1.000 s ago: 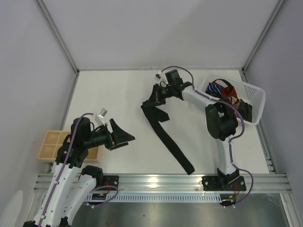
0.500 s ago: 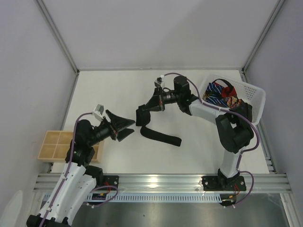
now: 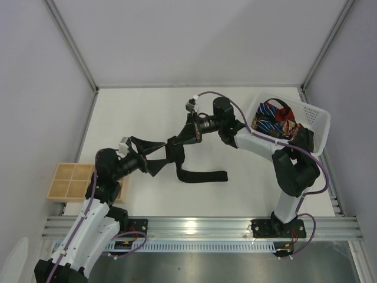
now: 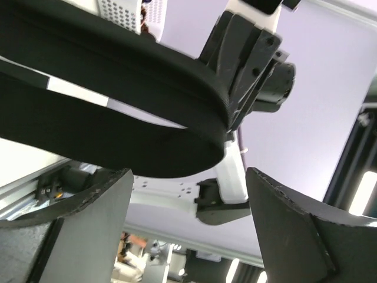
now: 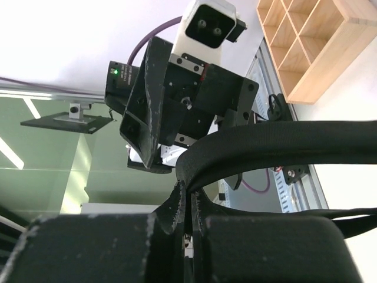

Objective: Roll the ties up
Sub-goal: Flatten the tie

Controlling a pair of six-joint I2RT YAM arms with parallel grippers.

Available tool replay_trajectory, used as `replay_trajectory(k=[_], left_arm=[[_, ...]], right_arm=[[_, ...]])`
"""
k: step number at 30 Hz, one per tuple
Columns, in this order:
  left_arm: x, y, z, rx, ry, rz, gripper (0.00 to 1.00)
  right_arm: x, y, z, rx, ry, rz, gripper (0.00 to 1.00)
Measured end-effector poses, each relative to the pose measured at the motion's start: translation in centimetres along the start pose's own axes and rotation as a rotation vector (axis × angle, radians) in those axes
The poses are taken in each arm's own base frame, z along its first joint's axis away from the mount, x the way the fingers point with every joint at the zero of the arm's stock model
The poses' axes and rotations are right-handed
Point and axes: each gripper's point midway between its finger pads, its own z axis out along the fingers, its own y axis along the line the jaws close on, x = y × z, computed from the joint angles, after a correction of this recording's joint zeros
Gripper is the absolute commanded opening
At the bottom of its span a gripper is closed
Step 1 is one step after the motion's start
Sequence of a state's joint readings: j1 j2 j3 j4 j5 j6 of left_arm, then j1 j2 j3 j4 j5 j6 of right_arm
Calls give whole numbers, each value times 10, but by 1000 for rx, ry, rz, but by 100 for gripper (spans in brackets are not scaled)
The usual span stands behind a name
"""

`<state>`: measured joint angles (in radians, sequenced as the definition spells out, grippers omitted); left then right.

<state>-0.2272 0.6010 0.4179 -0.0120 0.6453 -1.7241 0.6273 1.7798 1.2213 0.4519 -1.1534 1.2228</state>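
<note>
Black tie [image 3: 200, 175] hanging doubled over table [image 3: 135, 112], its fold being pinched tight by right gripper [image 3: 178, 144], tail lying rightward along surface. Left gripper [image 3: 165, 152] facing fold from left, fingers spread wide, fold sitting just ahead between them, seemingly untouched.

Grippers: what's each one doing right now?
Left gripper: open, gripping nothing.
Right gripper: shut on the black tie.

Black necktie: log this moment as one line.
right gripper: shut on black fabric necktie | left gripper: open at its fold | loose end: on white table
</note>
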Motion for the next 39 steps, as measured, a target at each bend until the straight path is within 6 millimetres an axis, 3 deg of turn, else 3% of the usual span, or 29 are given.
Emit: replay_trajectory(k=[13,21,26,32,37,39], left_arm=[[-12,4,12,-32,-21,-101,84],[-19,5,21,-33,-20,-98,72],[-26,12,29,-53,-20,-81,46],[-37,6,38,-103,-34,52,14],[-49,-23,53,-145,-17,321,0],[-54,-32,60,-163,-3,429,0]], right_arm=[[27,-4,19,12,81,-5,0],[44,12,27,-5,119,-27,0],[55,24,21,3,123,-43,0],[60,3,16,115,126,8,0],[54,-23,15,206,132,65,0],[37,-36,15,249,107,77,0]])
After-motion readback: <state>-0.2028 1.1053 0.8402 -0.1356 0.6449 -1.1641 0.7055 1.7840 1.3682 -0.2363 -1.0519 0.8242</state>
